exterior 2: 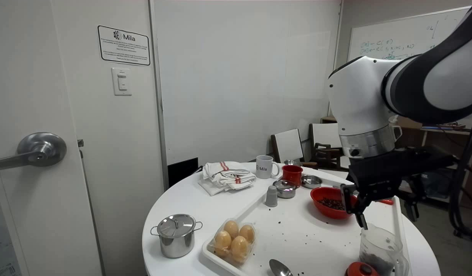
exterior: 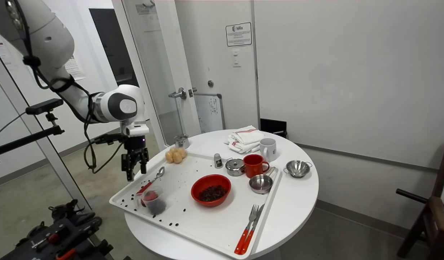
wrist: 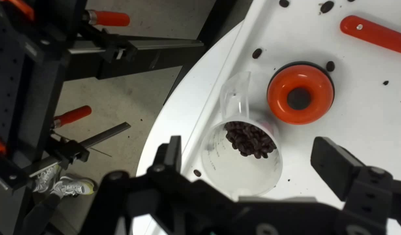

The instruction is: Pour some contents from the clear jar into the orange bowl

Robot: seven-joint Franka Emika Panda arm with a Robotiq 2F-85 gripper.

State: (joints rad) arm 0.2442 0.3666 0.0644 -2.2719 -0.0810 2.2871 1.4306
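Observation:
The clear jar [exterior: 157, 205] stands upright near the tray's edge, with dark beans inside and a handle at its side; it also shows in an exterior view [exterior 2: 380, 243] and the wrist view [wrist: 225, 164]. The orange bowl [exterior: 215, 203] sits mid-tray with dark beans in it, and also shows in an exterior view [exterior 2: 325, 210]. My gripper [exterior: 136, 175] is open and empty above the tray, also in an exterior view [exterior 2: 388, 223]. In the wrist view its fingers [wrist: 246, 146] lie to either side of the jar's mouth, apart from it.
A red round knob-like item [wrist: 300, 94] is beside the jar. A spoon [exterior: 160, 172], egg pack [exterior: 175, 155], grey shaker [exterior: 218, 161], lidded pot [exterior: 235, 167], red cup [exterior: 254, 166], metal bowl [exterior: 261, 184] and fork [exterior: 248, 227] lie around the bowl. Loose beans are scattered on the tray [exterior: 193, 231].

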